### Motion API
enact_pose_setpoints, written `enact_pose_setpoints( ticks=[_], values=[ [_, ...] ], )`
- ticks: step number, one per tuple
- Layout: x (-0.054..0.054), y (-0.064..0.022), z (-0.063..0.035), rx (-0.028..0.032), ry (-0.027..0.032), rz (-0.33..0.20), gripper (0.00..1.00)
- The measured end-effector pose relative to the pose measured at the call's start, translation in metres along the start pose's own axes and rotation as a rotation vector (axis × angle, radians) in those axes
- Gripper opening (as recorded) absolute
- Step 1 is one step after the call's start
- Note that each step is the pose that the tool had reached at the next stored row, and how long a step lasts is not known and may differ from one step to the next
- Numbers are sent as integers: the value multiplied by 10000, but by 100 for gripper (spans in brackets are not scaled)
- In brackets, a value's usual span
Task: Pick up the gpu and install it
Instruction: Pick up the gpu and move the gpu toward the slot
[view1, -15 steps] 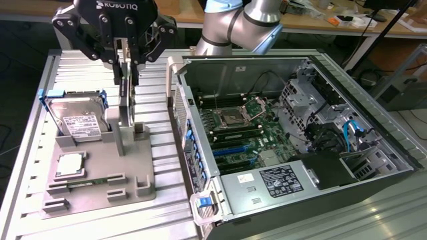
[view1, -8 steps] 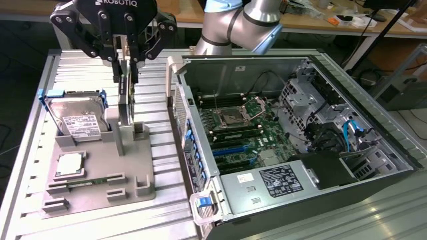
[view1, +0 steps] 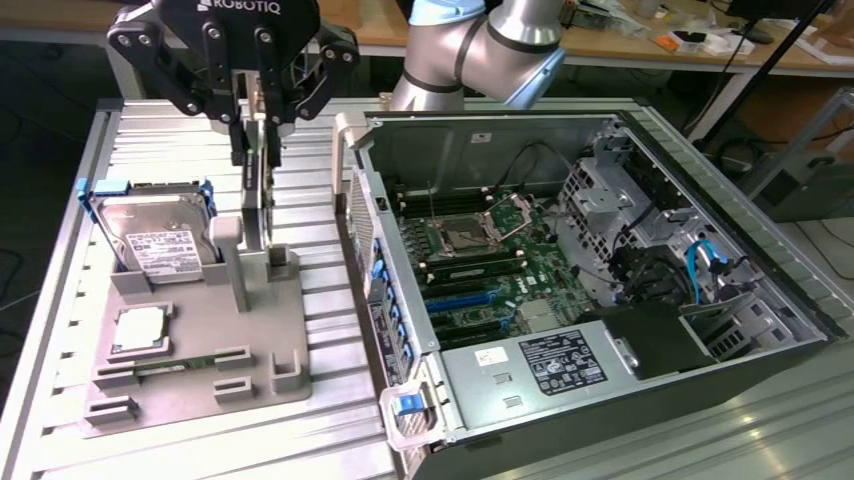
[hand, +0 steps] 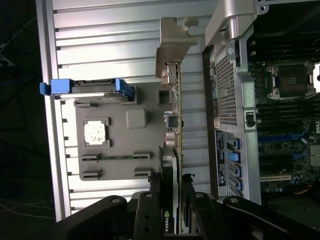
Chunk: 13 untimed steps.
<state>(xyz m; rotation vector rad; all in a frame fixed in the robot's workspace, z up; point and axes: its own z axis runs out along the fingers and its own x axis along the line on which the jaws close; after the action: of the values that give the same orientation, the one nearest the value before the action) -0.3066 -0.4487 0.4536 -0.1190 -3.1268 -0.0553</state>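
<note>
The gpu (view1: 263, 200) stands on edge as a thin vertical card over the grey fixture (view1: 200, 385). Its lower end is level with the fixture's upright posts; I cannot tell whether it still sits in its slot. My gripper (view1: 258, 140) comes down from above and is shut on the card's upper edge, one finger on each face. In the wrist view the gpu (hand: 174, 115) runs edge-on away from my gripper (hand: 171, 182), with its silver end bracket (hand: 172, 47) at the far end and the black cooler between the fingers.
The fixture also holds a hard drive (view1: 154, 235) with blue rails, a square processor chip (view1: 140, 330) and a memory stick (view1: 174, 365). On the exterior view's right, close beside the fixture, lies the open computer case (view1: 400, 300) with its motherboard (view1: 481, 260) exposed.
</note>
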Motion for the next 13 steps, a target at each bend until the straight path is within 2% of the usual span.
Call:
enact_pose_setpoints(
  ticks=[6, 13],
  values=[
    [-78, 6, 0, 0, -1, 0, 27],
    [-85, 7, -1, 0, -1, -1, 27]
  ],
)
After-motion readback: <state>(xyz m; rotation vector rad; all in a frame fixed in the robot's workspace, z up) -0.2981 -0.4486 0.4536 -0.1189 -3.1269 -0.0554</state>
